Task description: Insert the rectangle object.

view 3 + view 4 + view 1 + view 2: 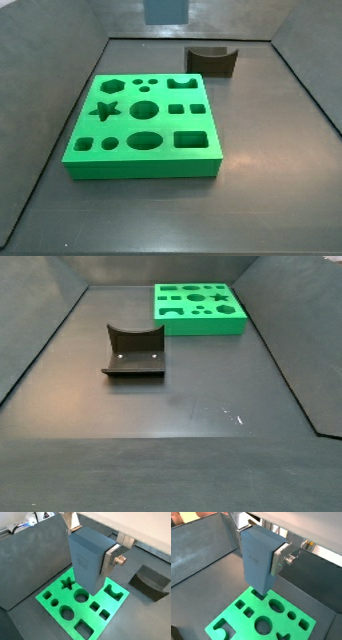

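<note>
The rectangle object [88,558] hangs upright, long axis vertical, clamped between the claw's [93,559] plates, high above the green board [80,604]; its large square hole [193,139] lies below, off to one side.

Dark grey matte floor [187,406] bounded by upright grey panel walls [54,20] that meet at the corners in both side views; faint pale scuffs mark the floor near its front edge. In a wrist view, bright clutter [30,521] shows beyond the wall's upper edge; lighting is even, with soft shadows.
</note>
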